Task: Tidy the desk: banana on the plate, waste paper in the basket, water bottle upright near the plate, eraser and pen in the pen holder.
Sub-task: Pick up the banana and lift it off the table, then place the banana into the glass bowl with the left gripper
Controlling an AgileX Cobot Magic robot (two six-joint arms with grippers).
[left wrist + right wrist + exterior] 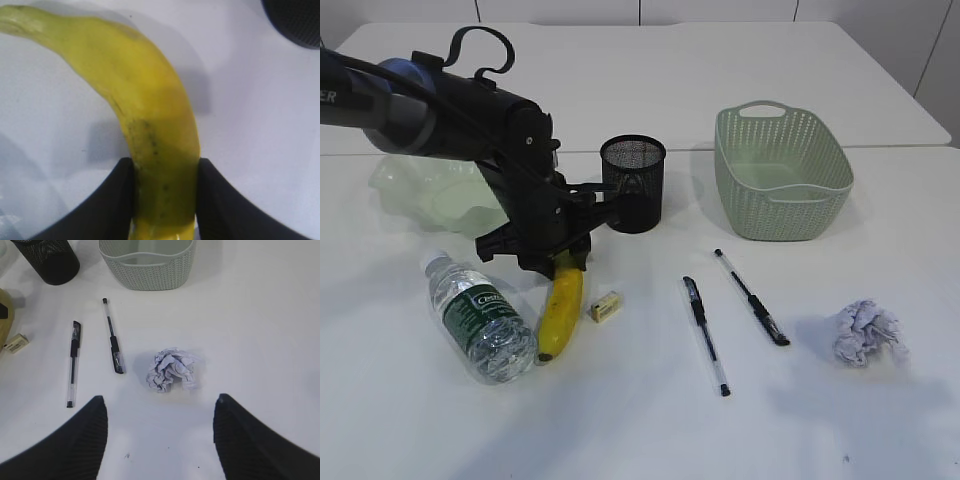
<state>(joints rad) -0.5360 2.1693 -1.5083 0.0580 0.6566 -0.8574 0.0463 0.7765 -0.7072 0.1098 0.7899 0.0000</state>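
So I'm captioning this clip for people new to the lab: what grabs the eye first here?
The black left arm, its jaws shut on the yellow banana on the white desk, front left. Next, the water bottle lying on its side beside the banana. Then the crumpled waste paper alone on the right, below the open right gripper.

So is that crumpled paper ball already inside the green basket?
No, the waste paper lies on the bare desk, in front of the basket and apart from it.
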